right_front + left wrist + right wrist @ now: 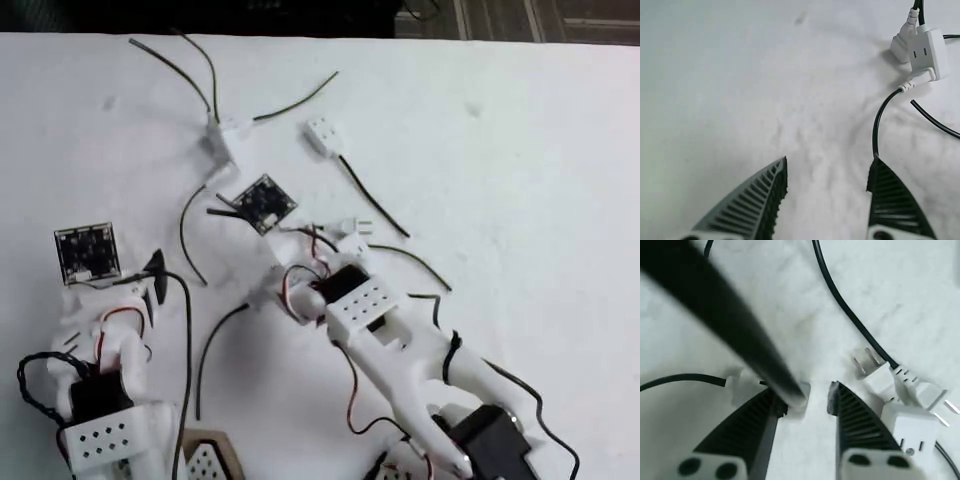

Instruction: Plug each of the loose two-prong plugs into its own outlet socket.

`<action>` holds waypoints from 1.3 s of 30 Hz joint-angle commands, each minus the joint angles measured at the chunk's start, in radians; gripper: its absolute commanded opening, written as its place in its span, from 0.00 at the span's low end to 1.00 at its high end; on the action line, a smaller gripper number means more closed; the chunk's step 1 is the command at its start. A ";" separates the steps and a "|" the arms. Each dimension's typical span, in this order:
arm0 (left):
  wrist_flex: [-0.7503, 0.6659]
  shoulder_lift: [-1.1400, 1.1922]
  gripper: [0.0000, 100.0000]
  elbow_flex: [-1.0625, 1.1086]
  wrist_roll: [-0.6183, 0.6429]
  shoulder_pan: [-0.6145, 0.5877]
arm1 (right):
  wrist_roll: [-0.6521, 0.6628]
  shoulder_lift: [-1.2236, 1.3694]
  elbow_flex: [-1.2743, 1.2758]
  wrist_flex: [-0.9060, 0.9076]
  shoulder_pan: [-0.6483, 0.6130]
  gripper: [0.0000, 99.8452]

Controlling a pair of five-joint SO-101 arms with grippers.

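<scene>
- My right pincer [807, 397] is partly open. I can't see anything squeezed in it.
- One white plug [742, 385] lies on the table [890, 285]. It touches the tip of one finger, and its black wire runs off to the side.
- A second plug [874, 370], with its two prongs showing, lies just beside the other finger. A white socket block [910, 429] sits right next to it.
- My left pincer [830, 162] is wide open and holds nothing. It hangs over bare table, well apart from the outlet block [927, 47], which has wires going into it.
- I think the job now is to grab a plug. I should get the white body between both fingers, not the wire, and then close slowly.
- I would hold it by its flat sides so the prongs point straight at the slots.
- A dark blurry wire [725, 320] crosses my right camera, so I would check with the high camera too.
</scene>
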 commanded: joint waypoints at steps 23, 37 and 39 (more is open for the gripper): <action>-0.009 -0.013 0.26 -0.005 -0.002 -0.004 | 0.124 0.186 -0.037 0.005 0.007 0.02; -0.008 -0.013 0.27 -0.040 -0.003 0.015 | 0.115 0.045 -0.038 0.059 0.004 0.13; 0.014 -0.013 0.28 -0.057 -0.043 0.031 | 0.115 -0.016 -0.040 0.111 -0.001 0.20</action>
